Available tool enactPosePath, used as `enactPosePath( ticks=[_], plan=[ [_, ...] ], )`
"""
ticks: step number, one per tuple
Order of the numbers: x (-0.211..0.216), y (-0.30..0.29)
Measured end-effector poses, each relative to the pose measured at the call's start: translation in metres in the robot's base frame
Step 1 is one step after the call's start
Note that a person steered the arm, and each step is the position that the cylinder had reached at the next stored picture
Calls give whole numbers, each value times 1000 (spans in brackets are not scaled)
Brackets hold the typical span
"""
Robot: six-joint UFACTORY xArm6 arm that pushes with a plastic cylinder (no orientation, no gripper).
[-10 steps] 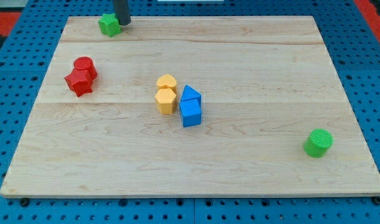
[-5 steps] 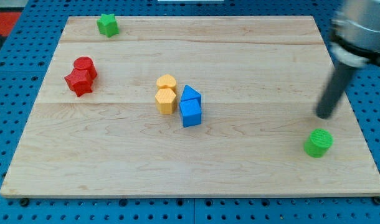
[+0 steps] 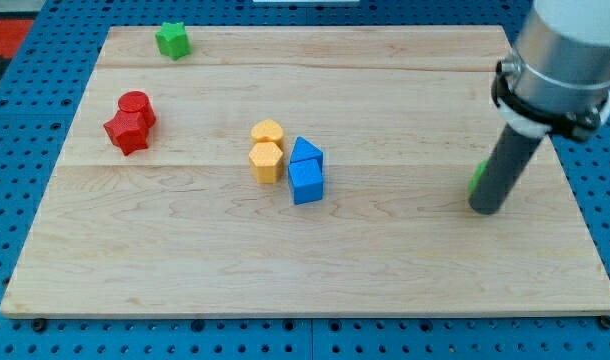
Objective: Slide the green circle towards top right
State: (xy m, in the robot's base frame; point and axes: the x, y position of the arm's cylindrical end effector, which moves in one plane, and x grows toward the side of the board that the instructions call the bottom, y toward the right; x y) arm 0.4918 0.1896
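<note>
The green circle shows only as a small green sliver at the view's right, mostly hidden behind my rod. My tip rests on the board right against it, just below and in front of it. The rod rises from there to the large grey arm body at the view's top right.
A green star block sits at the top left. A red circle and a red star touch at the left. Two yellow blocks and two blue blocks cluster mid-board. The wooden board lies on a blue pegboard.
My rod swung from the top left to the right side. The green circle moved up and left from the lower right, now mostly hidden behind the rod.
</note>
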Motion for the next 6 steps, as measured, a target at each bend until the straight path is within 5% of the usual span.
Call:
enactPosePath(
  ticks=[3,5,6],
  plan=[
    [-50,59],
    [-111,2],
    [-183,2]
  ],
)
